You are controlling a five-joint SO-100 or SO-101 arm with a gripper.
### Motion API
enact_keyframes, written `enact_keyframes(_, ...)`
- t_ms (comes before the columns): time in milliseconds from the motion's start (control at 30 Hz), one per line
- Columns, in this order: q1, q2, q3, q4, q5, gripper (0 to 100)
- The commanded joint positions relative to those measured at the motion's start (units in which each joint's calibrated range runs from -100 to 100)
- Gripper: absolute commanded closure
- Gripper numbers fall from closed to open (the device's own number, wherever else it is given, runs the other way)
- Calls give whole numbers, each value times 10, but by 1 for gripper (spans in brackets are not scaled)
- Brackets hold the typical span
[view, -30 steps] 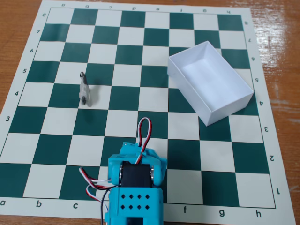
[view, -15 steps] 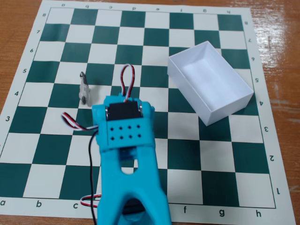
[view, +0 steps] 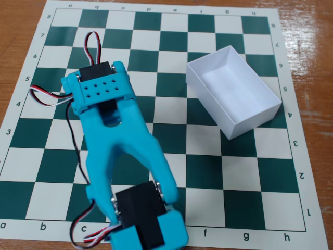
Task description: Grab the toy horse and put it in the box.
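Frankly the toy horse can't be seen anywhere in the fixed view; it may sit under the cyan arm (view: 122, 156), which covers the left-centre squares of the chessboard mat (view: 234, 198) on the wooden desk (view: 307, 31). Pincer isn't visible either, tips hidden by the arm body, so can't tell whether the fingers are apart or together. Box (view: 234, 96) sits empty, open side up, on the right part of the mat, well apart from the arm. Judging from the task: a small plastic figurine should be light, stiff, a bit slippery, easy to tip; pinch across the torso, not the thin legs.
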Motion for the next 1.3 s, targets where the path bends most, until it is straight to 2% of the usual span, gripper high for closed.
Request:
enact_keyframes(0,-6,34,-38,-35,1,66)
enact_keyframes(167,-1,92,-43,-116,13,58)
enact_keyframes(333,2,146,-46,-171,26,56)
enact_keyframes(1267,3,332,-138,-223,33,57)
